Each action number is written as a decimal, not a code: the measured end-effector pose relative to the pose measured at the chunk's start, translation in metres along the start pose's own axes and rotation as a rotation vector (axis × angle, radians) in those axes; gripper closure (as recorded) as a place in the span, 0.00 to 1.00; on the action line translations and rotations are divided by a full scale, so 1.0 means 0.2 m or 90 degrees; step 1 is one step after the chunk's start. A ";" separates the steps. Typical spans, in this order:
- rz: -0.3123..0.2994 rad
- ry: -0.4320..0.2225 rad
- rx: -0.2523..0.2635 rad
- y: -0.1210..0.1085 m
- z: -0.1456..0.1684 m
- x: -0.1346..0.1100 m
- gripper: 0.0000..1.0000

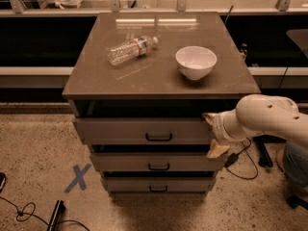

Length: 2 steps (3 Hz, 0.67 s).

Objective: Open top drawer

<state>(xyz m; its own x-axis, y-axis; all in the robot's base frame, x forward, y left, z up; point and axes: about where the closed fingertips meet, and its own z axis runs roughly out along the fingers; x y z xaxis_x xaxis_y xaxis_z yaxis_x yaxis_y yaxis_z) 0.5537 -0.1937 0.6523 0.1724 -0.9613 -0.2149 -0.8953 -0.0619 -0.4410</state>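
Observation:
The top drawer [125, 131] is the widest grey-taupe front of the cabinet, with a small black pull handle [159, 137] at its middle. It stands out a little from the cabinet, with a dark gap above it under the tabletop. My gripper [212, 134] comes in from the right on a white arm [264, 117] and sits at the right end of the drawer front. It is open, with one tan finger [208, 116] near the front's top edge and the other near its bottom edge. It is well to the right of the handle.
A clear plastic bottle [131, 49] lies on its side on the cabinet top [159, 76], next to a white bowl [196, 61]. Two narrower drawers [154, 165] sit below. A blue X [78, 177] marks the floor at left. Cables [240, 165] lie on the floor at right.

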 end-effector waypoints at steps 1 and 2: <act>-0.005 -0.014 -0.020 0.08 -0.05 -0.04 0.17; -0.014 -0.042 -0.041 0.16 -0.12 -0.11 0.18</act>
<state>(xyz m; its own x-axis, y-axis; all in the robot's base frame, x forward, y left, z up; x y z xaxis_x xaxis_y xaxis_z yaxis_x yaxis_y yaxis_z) 0.5108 -0.1803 0.6628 0.2173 -0.9398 -0.2639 -0.9149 -0.1019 -0.3905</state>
